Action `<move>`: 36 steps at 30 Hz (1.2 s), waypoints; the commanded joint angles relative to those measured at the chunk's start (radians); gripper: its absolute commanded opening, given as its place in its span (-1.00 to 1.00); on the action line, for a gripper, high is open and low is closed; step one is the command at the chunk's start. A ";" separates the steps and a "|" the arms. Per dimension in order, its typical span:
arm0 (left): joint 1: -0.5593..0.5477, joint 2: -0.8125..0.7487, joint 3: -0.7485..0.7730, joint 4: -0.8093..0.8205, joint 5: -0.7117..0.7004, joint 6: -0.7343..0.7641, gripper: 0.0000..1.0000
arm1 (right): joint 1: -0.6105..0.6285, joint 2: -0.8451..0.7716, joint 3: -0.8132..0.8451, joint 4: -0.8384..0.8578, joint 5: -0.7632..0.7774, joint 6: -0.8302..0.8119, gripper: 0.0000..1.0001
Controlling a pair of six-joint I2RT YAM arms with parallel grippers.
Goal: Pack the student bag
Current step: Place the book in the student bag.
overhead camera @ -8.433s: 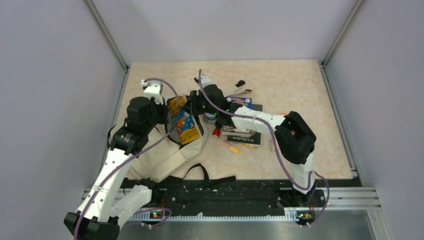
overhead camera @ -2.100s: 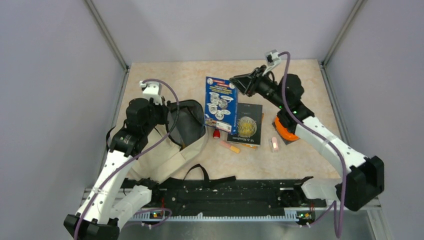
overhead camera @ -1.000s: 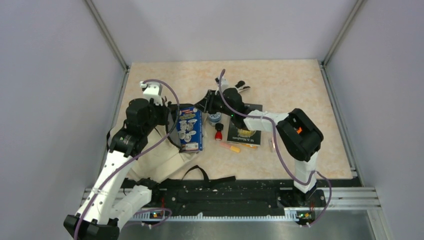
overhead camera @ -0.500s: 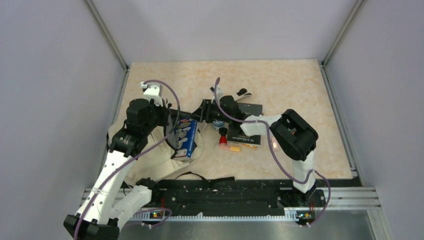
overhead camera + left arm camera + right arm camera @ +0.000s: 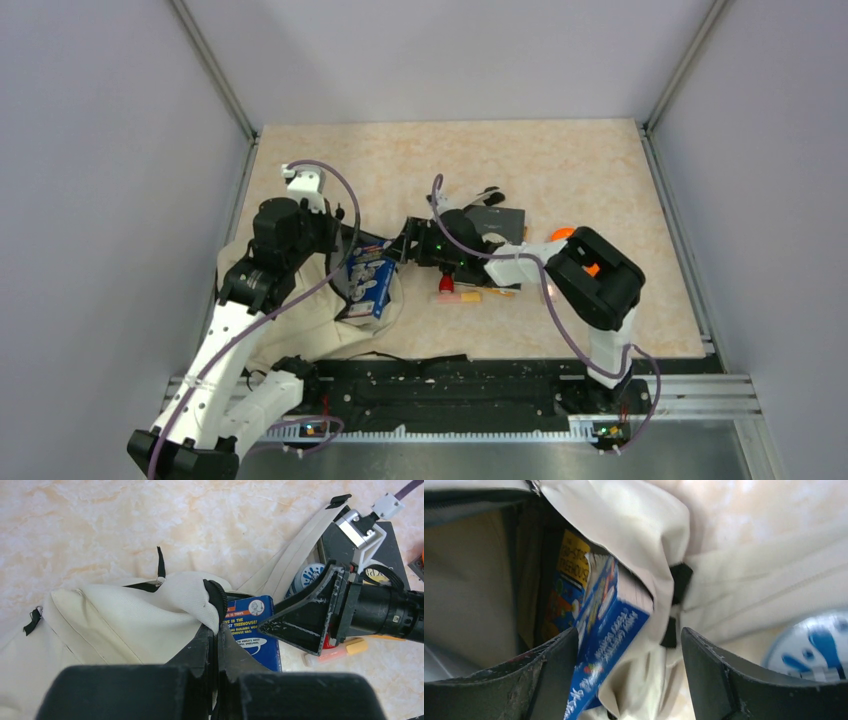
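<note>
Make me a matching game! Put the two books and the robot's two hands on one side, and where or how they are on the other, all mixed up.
1. blue book
2. left hand
3. black book
4. right hand

a. lying on the table
b. open
c. partly inside the student bag
d. shut on the bag's edge

Pairs: 1-c, 2-d, 3-a, 4-b

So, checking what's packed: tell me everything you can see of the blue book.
The blue book is a glossy paperback with cartoon art and white lettering. It stands tilted, partly inside the open cream bag, beside a yellow book. The bag's rim drapes over it, and the open right end effector straddles its corner.
</note>
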 commanded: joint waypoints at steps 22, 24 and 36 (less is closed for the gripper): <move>0.000 -0.030 0.015 0.135 0.041 -0.021 -1.00 | 0.235 -0.234 -0.096 -0.122 0.070 0.236 0.42; 0.000 -0.033 0.014 0.134 0.040 -0.021 -1.00 | 0.239 -0.189 -0.066 -0.117 0.044 0.240 0.41; 0.000 -0.049 0.029 0.120 0.026 0.000 -1.00 | 0.248 -0.013 0.080 -0.107 0.064 0.218 0.03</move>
